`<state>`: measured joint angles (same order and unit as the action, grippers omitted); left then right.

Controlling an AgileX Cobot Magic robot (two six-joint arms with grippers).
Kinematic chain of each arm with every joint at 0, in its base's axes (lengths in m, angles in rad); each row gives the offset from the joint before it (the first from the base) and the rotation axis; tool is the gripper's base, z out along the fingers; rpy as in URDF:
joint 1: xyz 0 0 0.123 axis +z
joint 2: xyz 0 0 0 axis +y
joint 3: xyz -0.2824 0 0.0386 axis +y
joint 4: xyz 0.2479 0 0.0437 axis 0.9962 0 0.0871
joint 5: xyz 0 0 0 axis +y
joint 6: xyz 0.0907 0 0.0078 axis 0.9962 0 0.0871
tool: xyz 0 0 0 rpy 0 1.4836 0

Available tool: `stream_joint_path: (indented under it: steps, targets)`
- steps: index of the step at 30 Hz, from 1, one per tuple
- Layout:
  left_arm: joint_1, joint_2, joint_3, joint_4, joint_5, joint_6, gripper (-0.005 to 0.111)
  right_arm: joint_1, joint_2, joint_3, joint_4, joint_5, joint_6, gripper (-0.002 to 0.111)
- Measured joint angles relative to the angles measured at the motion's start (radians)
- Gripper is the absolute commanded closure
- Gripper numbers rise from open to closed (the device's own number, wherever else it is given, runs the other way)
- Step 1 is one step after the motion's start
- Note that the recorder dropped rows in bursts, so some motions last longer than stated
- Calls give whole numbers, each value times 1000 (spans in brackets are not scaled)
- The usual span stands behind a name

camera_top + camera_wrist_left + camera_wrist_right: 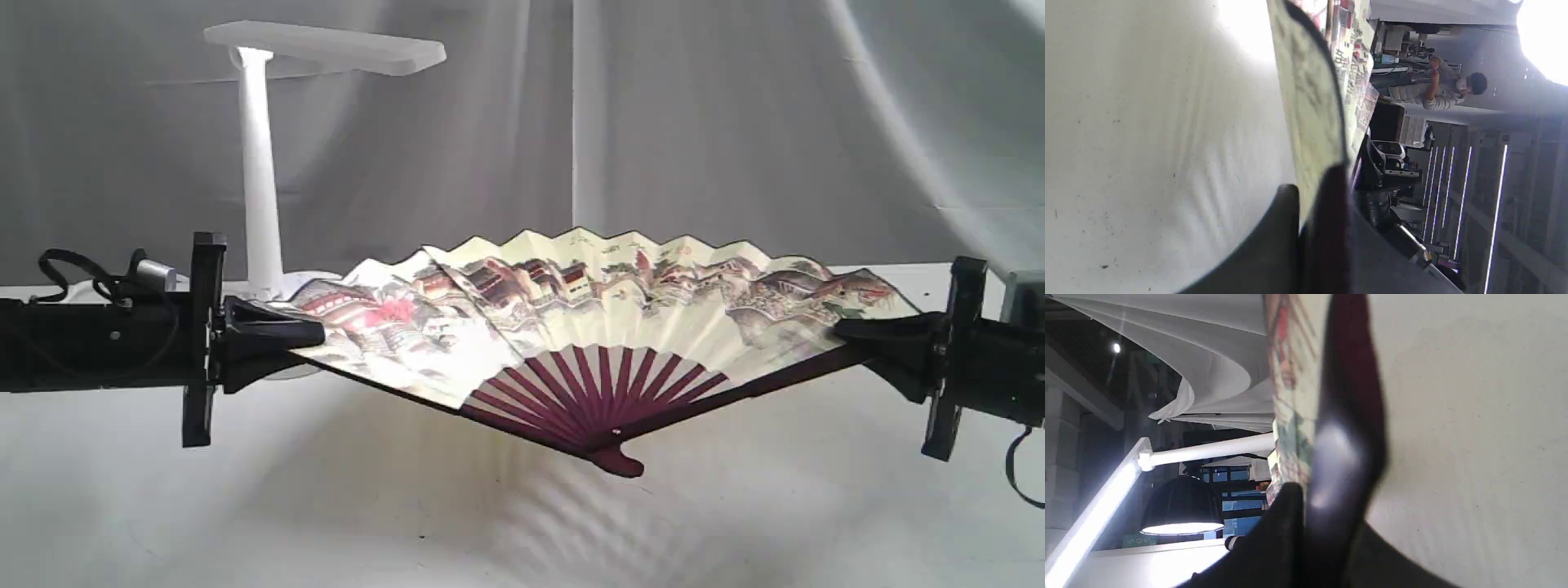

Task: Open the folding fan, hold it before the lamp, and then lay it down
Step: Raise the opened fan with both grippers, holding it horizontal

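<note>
The folding fan [604,318] is spread wide open and held above the white table, its cream painted leaf facing the exterior camera and its maroon ribs meeting at the pivot below. My left gripper [314,333] is shut on the fan's left end guard, whose leaf edge and dark rib [1327,212] run out from between my fingers. My right gripper [845,333] is shut on the right end guard [1347,416]. The white lamp [261,163] stands behind the fan's left part, its bar head [326,47] above; its lit bar [1094,514] shows in the right wrist view.
A grey cloth backdrop [735,122] hangs behind the table [326,506]. The lamp's round base [306,282] sits partly hidden behind the fan's left edge. A person [1437,87] and shelving show far off in the left wrist view.
</note>
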<state>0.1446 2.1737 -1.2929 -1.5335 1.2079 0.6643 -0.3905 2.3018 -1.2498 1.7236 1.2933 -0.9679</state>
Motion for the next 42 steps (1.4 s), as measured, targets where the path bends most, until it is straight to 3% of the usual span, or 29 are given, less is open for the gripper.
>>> stream_joint_path:
  steps: [16, 42]
  targets:
    - [93, -173, 226, 5, 52, 87, 107, -22, -2, 6, -15, 10, 14, 108]
    - [108, -320, 286, -34, 74, 11, 107, -28, -179, 8, -24, 10, 111, 108]
